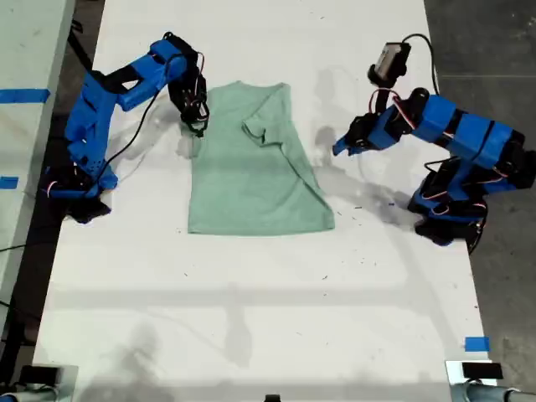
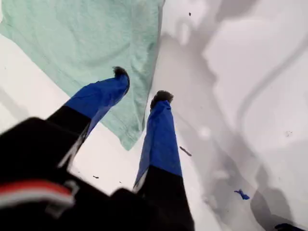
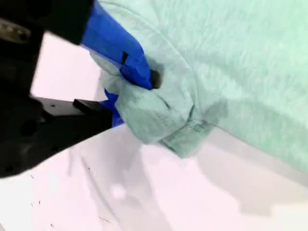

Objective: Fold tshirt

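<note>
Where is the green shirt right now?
The tshirt lies on the white table, in the upper middle of the exterior view between the two blue arms, and my second gripper pinches its edge.

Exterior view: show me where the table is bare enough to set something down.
Most open: the wide white table below the tshirt's hem. A narrower strip lies between the tshirt and my first gripper. Crowded: the exterior view's left sleeve, where my second gripper pinches cloth.
</note>
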Available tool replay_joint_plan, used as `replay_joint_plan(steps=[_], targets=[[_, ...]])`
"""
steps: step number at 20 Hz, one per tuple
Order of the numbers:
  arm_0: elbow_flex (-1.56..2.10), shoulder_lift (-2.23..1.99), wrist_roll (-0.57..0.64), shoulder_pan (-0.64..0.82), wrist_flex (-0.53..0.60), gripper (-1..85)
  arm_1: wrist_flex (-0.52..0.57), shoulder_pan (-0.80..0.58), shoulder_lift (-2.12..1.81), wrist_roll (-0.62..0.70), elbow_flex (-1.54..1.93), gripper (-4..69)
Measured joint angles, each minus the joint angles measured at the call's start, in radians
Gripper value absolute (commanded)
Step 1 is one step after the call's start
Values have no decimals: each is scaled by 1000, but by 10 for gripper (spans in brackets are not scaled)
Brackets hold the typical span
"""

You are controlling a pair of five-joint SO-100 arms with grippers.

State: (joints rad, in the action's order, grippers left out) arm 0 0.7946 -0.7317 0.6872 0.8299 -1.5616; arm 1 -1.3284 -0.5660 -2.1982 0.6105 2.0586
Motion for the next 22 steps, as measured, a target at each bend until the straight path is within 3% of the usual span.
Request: replay_joint_plan(steps=[7,12,18,22], targets=[[9,-147,-2,3,-109,1,18,-6,0,0,15,117],[9,-325,-2,-86,-92,1,18,-12,0,0,38,117],[3,-282,8,-299,218,1,35,-15,0,0,48,117],[-41,-75,8,-334,391,26,35,-14,-2,-3,48,116]])
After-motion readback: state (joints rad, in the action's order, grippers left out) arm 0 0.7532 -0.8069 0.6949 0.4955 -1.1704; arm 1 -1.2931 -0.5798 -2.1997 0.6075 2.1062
